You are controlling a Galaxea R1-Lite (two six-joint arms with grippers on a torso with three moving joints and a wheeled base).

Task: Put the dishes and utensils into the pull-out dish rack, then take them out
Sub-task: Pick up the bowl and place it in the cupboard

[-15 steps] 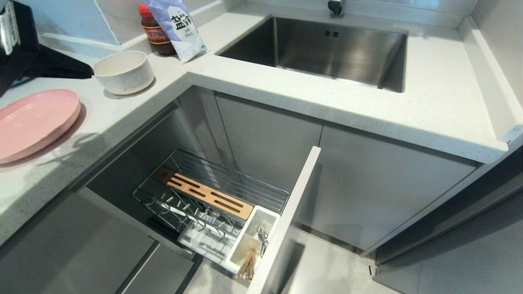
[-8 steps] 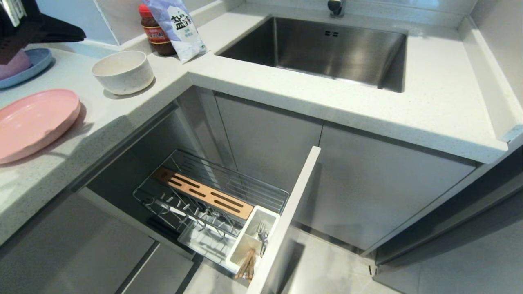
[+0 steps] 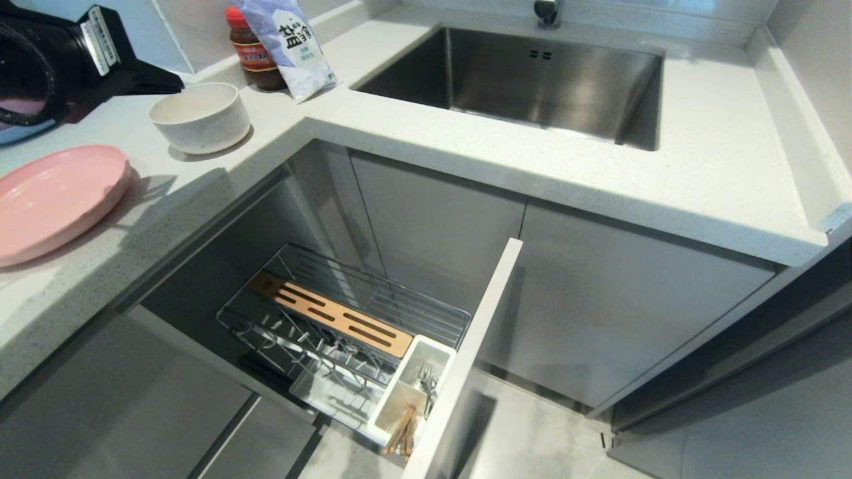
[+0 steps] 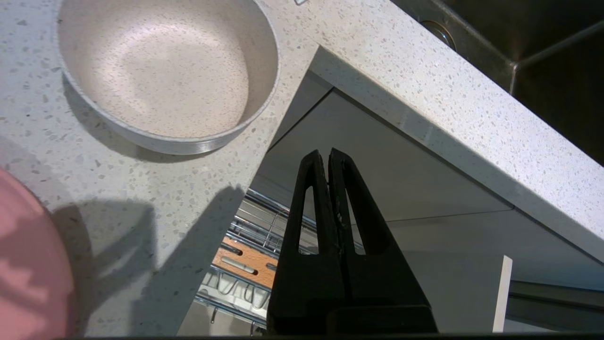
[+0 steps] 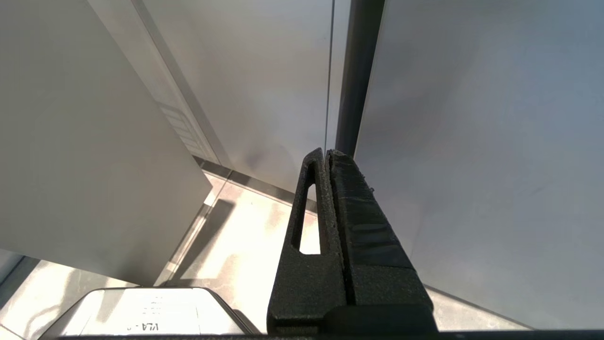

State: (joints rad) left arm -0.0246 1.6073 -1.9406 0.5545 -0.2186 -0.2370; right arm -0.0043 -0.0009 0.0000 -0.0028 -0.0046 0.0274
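Left gripper (image 4: 328, 158): fingers pressed together, empty, above countertop (image 3: 532, 153) edge beside speckled bowl (image 3: 200, 116). Pink plate (image 3: 56, 199) flat on counter, near bowl, not touching. Pull-out dish rack (image 3: 346, 332) extended below; fork (image 3: 426, 384) & chopsticks (image 3: 403, 432) upright in white cutlery holder (image 3: 413, 392), separate compartments. Right gripper (image 5: 326, 158): closed, empty, parked low near cabinet panels.
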